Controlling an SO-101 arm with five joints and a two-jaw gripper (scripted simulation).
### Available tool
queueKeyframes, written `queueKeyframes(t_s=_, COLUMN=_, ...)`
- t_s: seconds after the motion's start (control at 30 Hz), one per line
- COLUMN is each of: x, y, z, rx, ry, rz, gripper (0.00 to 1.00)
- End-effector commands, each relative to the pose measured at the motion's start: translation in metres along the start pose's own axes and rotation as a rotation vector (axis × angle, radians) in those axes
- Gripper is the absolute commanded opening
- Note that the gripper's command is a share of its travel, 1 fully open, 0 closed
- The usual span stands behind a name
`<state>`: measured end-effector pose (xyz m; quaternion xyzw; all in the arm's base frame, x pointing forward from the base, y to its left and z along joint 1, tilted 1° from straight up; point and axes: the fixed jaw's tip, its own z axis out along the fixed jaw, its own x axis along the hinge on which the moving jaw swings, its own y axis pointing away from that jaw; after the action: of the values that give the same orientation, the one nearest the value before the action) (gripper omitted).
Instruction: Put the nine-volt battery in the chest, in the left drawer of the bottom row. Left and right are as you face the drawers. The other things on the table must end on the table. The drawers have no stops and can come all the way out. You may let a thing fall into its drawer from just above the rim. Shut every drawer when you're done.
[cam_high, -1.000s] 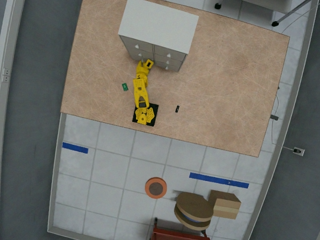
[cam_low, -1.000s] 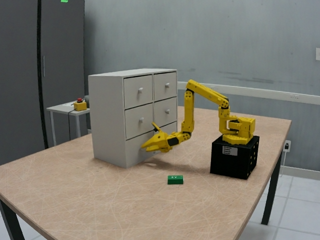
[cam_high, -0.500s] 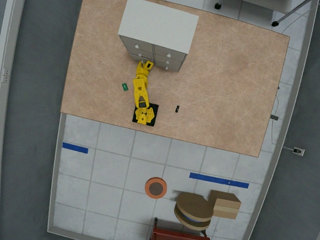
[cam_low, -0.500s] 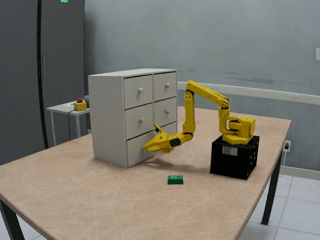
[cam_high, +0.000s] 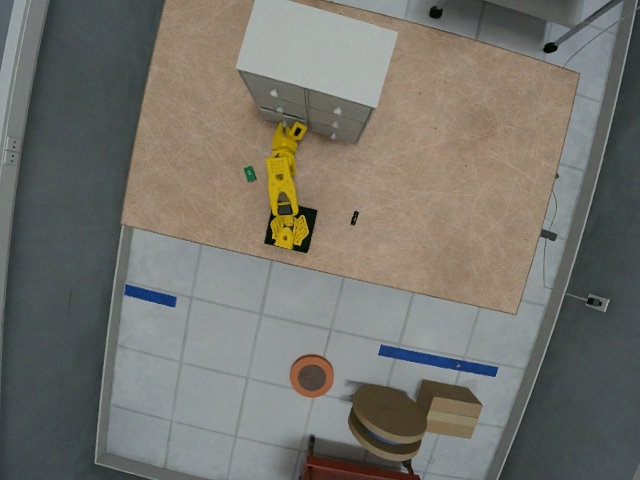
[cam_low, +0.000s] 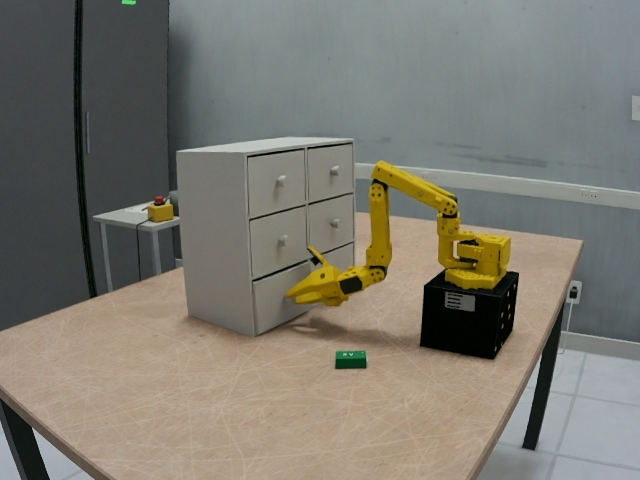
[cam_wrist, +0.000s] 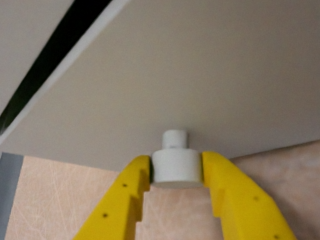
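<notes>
The nine-volt battery, a green block (cam_high: 250, 173) (cam_low: 350, 359), lies on the table (cam_high: 439, 170) (cam_low: 196, 392) in front of the chest (cam_high: 317, 49) (cam_low: 214, 232), to the left of the arm. My gripper (cam_high: 283, 124) (cam_low: 288, 297) (cam_wrist: 176, 165) is at the bottom-left drawer (cam_low: 271, 294) (cam_wrist: 225, 75). It is shut on that drawer's knob (cam_wrist: 176, 176), one finger on each side. This drawer stands slightly out, with a narrow dark gap above its front. The other drawers look closed. The inside of the bottom-left drawer is hidden.
A small black object (cam_high: 354, 218) lies on the table to the right of the arm's black base (cam_high: 311, 227) (cam_low: 454, 325). The knobs of the middle-left drawer (cam_low: 282, 240) and top-left drawer (cam_low: 280, 180) stick out above the gripper.
</notes>
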<state>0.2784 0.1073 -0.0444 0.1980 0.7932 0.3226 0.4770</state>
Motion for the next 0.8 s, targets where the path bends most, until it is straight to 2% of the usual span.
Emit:
queueKeyframes(t_s=0.0, x=0.0039, y=0.0023, z=-0.0022, rx=-0.011, ry=0.009, rz=0.004, gripper=0.00)
queueKeyframes(t_s=0.77, x=0.0089, y=0.0024, z=-0.0114, rx=-0.020, ry=0.019, rz=-0.001, gripper=0.00)
